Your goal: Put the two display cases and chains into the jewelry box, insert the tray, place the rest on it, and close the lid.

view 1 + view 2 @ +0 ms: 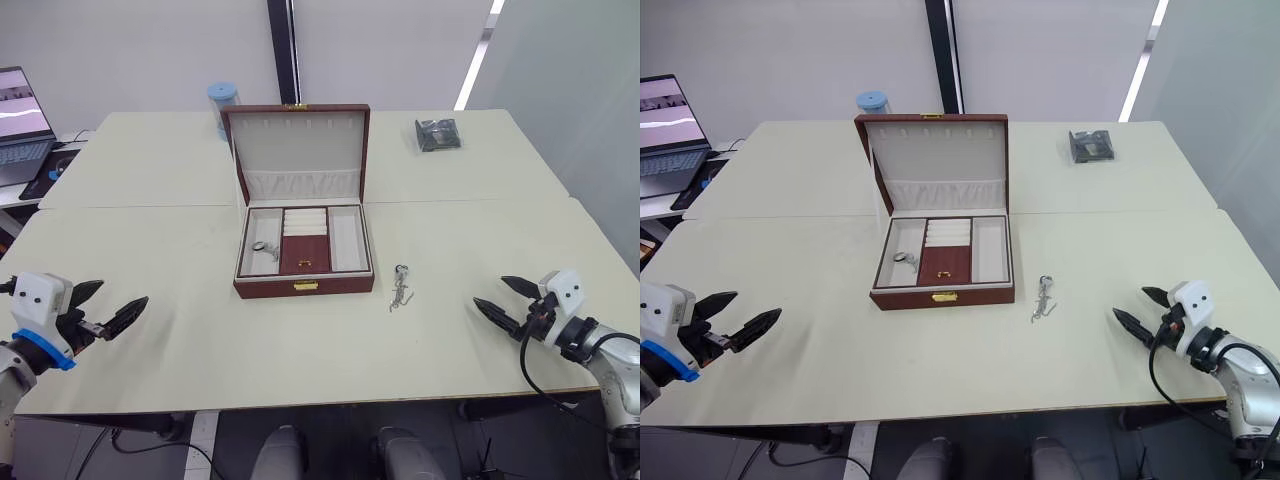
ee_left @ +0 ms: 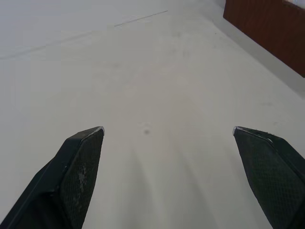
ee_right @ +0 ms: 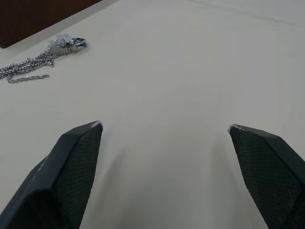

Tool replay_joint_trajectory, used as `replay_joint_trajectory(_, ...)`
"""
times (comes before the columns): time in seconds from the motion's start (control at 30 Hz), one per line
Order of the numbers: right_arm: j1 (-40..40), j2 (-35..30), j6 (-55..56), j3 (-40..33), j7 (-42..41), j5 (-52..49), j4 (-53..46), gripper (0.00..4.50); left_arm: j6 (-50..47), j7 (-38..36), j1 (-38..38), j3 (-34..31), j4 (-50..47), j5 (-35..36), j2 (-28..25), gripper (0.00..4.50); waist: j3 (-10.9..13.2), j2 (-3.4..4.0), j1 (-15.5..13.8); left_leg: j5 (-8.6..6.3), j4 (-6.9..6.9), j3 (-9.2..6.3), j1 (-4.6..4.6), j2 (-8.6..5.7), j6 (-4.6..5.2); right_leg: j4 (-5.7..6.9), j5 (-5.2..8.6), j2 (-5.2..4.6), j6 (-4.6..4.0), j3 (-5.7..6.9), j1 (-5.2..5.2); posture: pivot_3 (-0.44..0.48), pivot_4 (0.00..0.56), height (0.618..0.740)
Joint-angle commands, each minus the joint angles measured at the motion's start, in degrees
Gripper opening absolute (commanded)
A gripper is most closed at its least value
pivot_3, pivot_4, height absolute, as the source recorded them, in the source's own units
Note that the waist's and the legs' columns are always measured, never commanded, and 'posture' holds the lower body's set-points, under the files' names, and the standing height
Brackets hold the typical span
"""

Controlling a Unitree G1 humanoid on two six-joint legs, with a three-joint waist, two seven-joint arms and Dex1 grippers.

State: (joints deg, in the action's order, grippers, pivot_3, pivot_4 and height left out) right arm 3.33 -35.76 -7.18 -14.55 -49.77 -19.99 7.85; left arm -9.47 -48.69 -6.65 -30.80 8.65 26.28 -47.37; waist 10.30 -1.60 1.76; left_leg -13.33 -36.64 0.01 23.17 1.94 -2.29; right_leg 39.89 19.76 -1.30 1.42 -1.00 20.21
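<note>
The jewelry box (image 1: 340, 287) stands open mid-table, its lid (image 1: 300, 140) upright behind it. The tray (image 1: 304, 252) sits inside, brown centre panel with a gold knob. One small silver piece (image 1: 263, 247) lies in the tray's left section. Another silver piece with a short chain (image 1: 401, 287) lies on the table just right of the box, also seen as the chain piece (image 3: 45, 59). The display cases are hidden. My left gripper (image 1: 118, 297) hovers open at the front left, my right gripper (image 1: 490, 291) open at the front right, both holding nothing.
A dark shiny packet (image 1: 437, 134) lies at the back right. A blue-capped container (image 1: 222, 105) stands behind the box's left corner. A laptop (image 1: 22, 125) sits on a side table at the far left. The table's front edge (image 1: 300, 408) runs close below both grippers.
</note>
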Motion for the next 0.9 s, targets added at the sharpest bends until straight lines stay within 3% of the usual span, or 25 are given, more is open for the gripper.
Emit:
replay_joint_trajectory(0.03, -1.5, 2.3, -0.9, 0.6, 3.2, -0.7, -7.7, 4.48, 4.8, -2.0, -0.7, 1.4, -3.6, -1.1, 1.8, 4.50, 0.0, 0.01, 0.0, 0.00, 0.01, 0.00, 0.00, 0.00, 0.00, 0.00, 0.00, 0.00, 0.00, 0.00, 0.00, 0.000, 0.150, 0.740)
replay_joint_trajectory(0.4, -4.5, 11.5, -11.5, 9.3, 16.2, 1.4, -25.6, 4.48, 8.2, -6.6, 1.8, 14.4, -14.9, -3.1, 5.7, 4.50, 0.0, -0.02, -0.1, 0.01, 0.01, -0.02, 0.03, -0.02, -0.01, 0.00, 0.00, 0.00, 0.00, 0.00, 0.00, 0.000, 0.150, 0.740)
replay_joint_trajectory(0.67, -4.3, 16.3, -20.6, 18.0, 26.3, 7.3, -31.4, 4.48, 9.8, -9.6, 2.4, 25.8, -22.7, -4.3, 9.3, 4.50, 0.0, -0.01, 0.0, 0.01, 0.00, -0.02, 0.02, -0.03, -0.02, 0.03, 0.00, 0.03, 0.01, -0.02, 0.02, 0.000, 0.150, 0.740)
replay_joint_trajectory(0.9, -0.2, 18.6, -27.6, 21.6, 31.1, 10.2, -31.3, 4.48, 11.1, -12.0, 3.9, 30.7, -24.7, -4.5, 10.0, 4.50, 0.0, -0.01, 0.0, 0.01, -0.01, -0.03, -0.02, -0.03, -0.02, 0.06, 0.00, 0.07, 0.01, -0.03, 0.01, 0.000, 0.150, 0.740)
